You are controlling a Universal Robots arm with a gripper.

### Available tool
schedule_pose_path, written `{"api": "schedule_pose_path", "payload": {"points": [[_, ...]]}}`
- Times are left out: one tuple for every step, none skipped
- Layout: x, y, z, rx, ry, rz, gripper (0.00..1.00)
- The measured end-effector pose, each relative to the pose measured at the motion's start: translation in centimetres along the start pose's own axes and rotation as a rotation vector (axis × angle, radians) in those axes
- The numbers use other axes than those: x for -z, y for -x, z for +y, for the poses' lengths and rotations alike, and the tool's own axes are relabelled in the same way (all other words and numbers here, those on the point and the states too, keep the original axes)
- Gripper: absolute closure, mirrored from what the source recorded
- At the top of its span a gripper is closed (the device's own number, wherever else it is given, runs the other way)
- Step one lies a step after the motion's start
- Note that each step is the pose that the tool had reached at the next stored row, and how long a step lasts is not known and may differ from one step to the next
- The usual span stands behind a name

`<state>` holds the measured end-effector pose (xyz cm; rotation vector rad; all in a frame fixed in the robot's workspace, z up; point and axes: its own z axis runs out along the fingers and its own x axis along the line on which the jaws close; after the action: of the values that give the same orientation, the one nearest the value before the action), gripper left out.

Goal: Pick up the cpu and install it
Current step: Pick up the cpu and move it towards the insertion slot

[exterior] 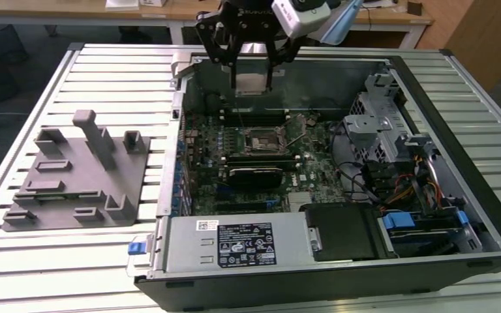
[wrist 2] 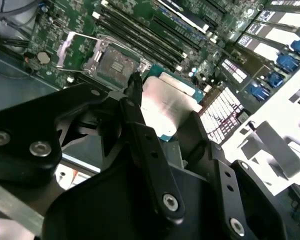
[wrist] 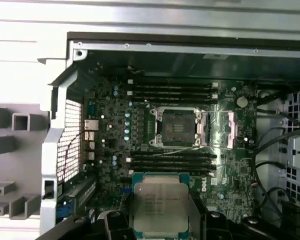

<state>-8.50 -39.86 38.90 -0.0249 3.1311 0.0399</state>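
Above the far side of an open computer case (exterior: 459, 85), the robot's black gripper (exterior: 252, 79) is hanging with its two fingers (wrist 2: 140, 120) clamped against opposite edges of the cpu (exterior: 252, 87), a flat silver square with a thin darker rim. The chip is riding in the air, clear of the green motherboard (exterior: 312, 171) beneath it. In both wrist views it is sitting level between the fingers (silver top facing the camera), and the empty socket (wrist: 177, 127), its metal frame flipped open, is lying a little beyond it on the board. A grey fixture plate (exterior: 59, 189) is resting on the slatted table (exterior: 102, 72), at the exterior view's left of the case.
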Motion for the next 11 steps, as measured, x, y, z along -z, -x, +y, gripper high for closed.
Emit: {"api": "schedule_pose_path", "payload": {"points": [[-0.01, 0.36, 0.07, 0.000, 0.0000, 0.0000, 0.47], [-0.02, 0.77, 0.15, 0.000, 0.0000, 0.0002, 0.47], [-0.05, 1.13, 0.24, 0.000, 0.0002, 0.0002, 0.47], [-0.06, 1.41, 0.33, 0.000, 0.0001, 0.0003, 0.47], [-0.07, 1.68, 0.42, 0.000, 0.0001, 0.0003, 0.47], [-0.08, 1.92, 0.51, 0.000, 0.0001, 0.0003, 0.47], [-0.09, 2.13, 0.56, 0.000, 0.0000, 0.0003, 0.47], [-0.09, 2.24, 0.57, 0.000, -0.0001, 0.0004, 0.47], [-0.10, 2.27, 0.57, 0.000, 0.0001, 0.0003, 0.47], [-0.10, 2.27, 0.57, 0.000, 0.0000, 0.0003, 0.47], [-0.10, 2.27, 0.57, 0.000, 0.0000, 0.0003, 0.47]]}}
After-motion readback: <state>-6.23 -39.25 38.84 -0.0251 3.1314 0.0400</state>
